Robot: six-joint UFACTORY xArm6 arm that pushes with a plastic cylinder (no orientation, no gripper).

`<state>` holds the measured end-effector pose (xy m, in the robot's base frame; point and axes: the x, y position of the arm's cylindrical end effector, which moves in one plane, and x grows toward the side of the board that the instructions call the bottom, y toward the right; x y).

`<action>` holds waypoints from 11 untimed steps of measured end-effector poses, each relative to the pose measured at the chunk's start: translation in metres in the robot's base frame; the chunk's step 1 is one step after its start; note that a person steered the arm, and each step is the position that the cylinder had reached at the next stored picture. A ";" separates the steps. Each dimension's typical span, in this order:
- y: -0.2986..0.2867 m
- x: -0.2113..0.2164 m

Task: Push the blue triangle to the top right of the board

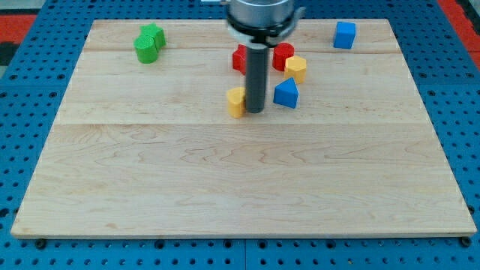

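While my tip [255, 111] is resting on the pale wooden counter [240, 180], the blue triangular block [286, 93] is sitting just to its right in the view. No hand is showing; the arm is ending in a plain dark rod. A yellow block [237, 102] is touching the tip's left. Above the tip, a red block [240, 58], a red cylinder [283, 56] and a yellow hexagonal block [295, 68] are clustering. A blue cube [344, 34] is lying far to its upper right, a green block [149, 43] far to its upper left.
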<state>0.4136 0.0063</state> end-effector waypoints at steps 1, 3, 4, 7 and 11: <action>0.007 -0.014; 0.061 -0.027; 0.065 -0.024; 0.121 -0.039; 0.154 -0.136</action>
